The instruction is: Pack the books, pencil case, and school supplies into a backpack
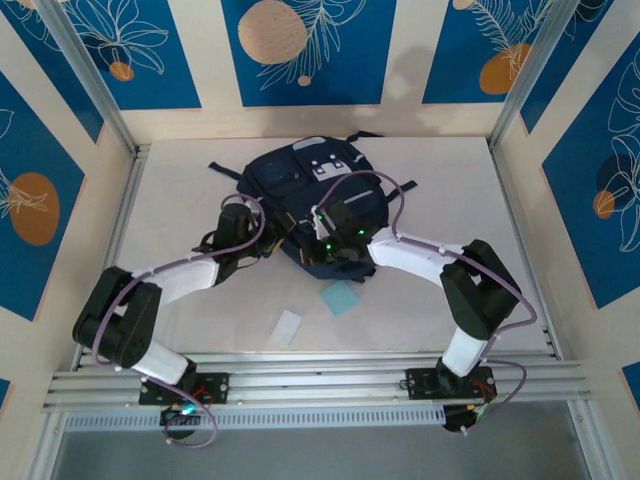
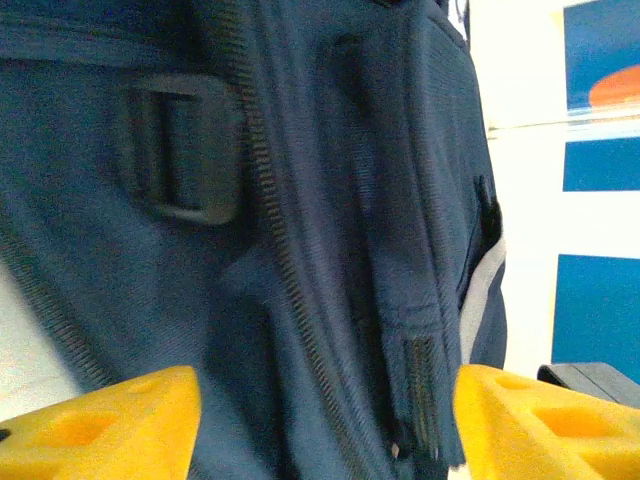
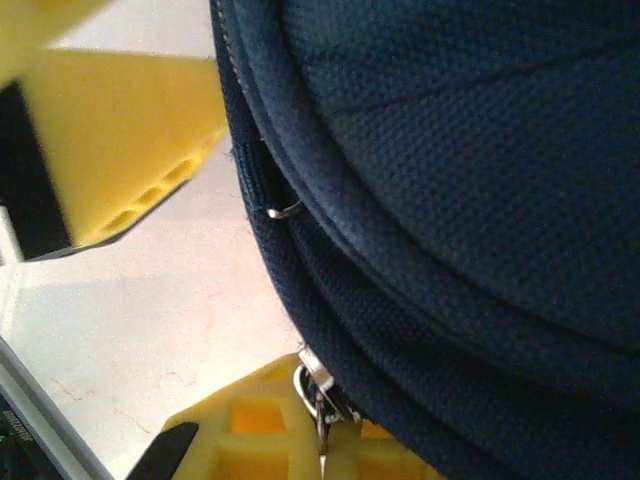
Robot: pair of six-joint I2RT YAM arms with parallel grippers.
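Top external: backpack [image 1: 300, 175] sits on worktop [image 1: 430, 300]; left end effector [image 2: 325, 435] and right end effector [image 3: 250, 275] both spread wide (navy fabric between fingers) at its near edge; blue pad [image 1: 340, 298], white piece [image 1: 289, 326] lie nearer.

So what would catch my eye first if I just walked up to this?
Probably the big navy backpack lying in the middle of the white table, with the left gripper and the right gripper both at its near edge. Close up, their bright yellow fingers stand spread apart against the blue fabric. Nearer the arm bases, a small light-blue pad and a white piece lie flat on the table.
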